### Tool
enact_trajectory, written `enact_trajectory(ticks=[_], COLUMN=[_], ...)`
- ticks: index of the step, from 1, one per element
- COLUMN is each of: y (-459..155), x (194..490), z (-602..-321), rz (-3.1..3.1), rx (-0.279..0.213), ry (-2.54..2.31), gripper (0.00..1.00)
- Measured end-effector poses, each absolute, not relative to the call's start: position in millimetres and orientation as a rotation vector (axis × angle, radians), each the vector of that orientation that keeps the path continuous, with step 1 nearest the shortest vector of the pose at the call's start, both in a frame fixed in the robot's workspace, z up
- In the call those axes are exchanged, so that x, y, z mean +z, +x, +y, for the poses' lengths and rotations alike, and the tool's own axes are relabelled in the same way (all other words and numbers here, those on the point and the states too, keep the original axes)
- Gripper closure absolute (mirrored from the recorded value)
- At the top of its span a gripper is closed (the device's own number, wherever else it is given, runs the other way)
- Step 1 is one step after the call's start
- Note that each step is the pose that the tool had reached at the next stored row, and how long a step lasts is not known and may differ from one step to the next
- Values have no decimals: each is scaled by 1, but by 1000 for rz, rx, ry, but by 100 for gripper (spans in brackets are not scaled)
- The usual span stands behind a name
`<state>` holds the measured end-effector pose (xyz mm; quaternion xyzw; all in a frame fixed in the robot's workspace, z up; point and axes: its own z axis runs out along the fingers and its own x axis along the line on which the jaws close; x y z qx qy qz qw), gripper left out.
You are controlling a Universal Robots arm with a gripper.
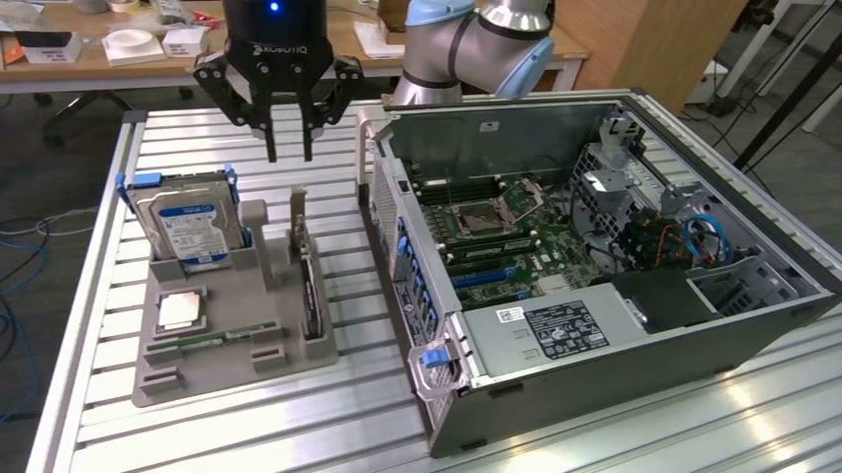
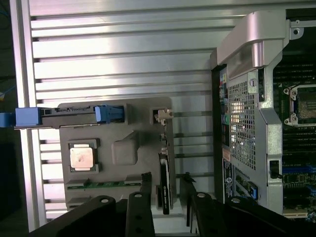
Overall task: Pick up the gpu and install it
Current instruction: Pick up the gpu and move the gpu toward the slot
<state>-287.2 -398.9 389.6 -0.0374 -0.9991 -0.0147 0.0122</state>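
Exterior view, left to right: a hard drive (image 1: 191, 225) stands upright in the grey fixture tray (image 1: 217, 376), with a cpu (image 1: 180, 310) and a memory stick (image 1: 217, 340) lying flat in front of it. Next over, the gpu (image 1: 311, 291) stands on edge in its own slot on the tray's case side, silver bracket (image 1: 299, 219) at the far end; untouched, not yet picked. The gripper (image 1: 291, 153) hangs above the tray, out past the bracket end and well clear of the card; its 2 fingers are about half open with nothing between them. Right of that, the open pc case (image 1: 684, 355) lies on its side; motherboard (image 1: 507, 232) exposed, power supply (image 1: 553, 330) along the near edge.

Handling, my read: the card is light and stiff but fragile, a thin board with bare components. Take it across its thickness on the top edge, about mid-length, pads flat on both faces. Don't pull by the bracket alone, since it could lever the card in the slot; metal on bare board may slip, so lift straight up.

Views differ: the exterior view gives the gripper's height over the card and the inside of the case. The wrist view looks straight down; the gpu (image 2: 165, 185) is a thin dark strip, edge-on, in line with the gap between the 2 fingers (image 2: 142, 207), so lateral alignment looks about right. Height can't be judged there.
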Motion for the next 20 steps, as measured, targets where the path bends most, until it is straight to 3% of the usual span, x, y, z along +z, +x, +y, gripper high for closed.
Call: enact_trajectory(ticks=[2, 4, 5, 20], y=[-287, -287, -287, -287], x=[390, 390, 390, 387], z=[-399, -399, -399, -399], rz=[-3115, -3115, -3115, -3115], rx=[-46, -46, -46, -46], ry=[-117, -116, -116, -117], gripper=[53, 53, 47, 47])
